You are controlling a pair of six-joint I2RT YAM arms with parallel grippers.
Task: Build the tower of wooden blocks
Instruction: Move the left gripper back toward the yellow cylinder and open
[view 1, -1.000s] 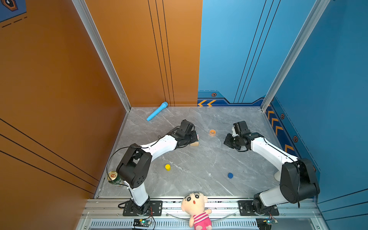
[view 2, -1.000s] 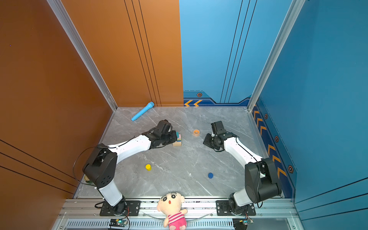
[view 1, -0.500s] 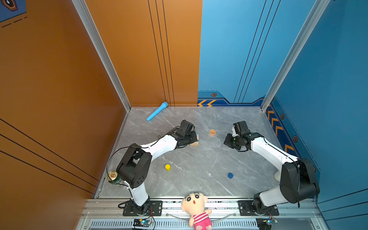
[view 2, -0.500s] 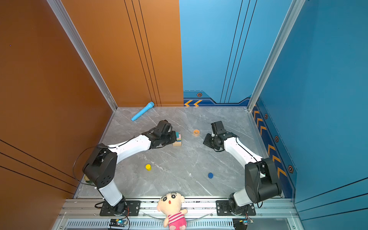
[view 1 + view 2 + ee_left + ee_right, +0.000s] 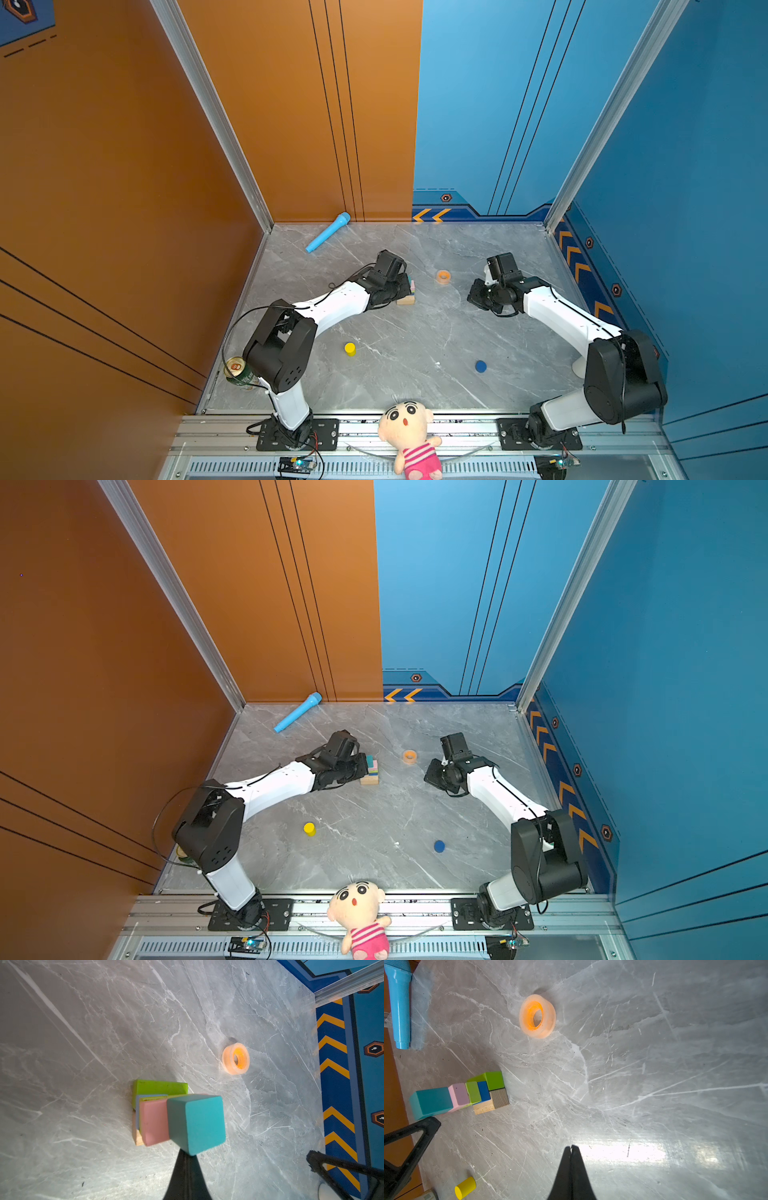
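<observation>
Both top views: left arm (image 5: 332, 303) hides most of tower (image 5: 409, 296).

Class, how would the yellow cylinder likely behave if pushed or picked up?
The yellow cylinder stands on a flat end, so a low push would probably slide it; tipped, its round side would likely roll. It looks solid and rigid, so probably firm to grip.

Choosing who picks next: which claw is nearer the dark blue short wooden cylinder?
Right. The right claw hangs shut beyond the dark blue short wooden cylinder, toward the back wall; the left claw, shut beside the wood block tower, is farther.
</observation>
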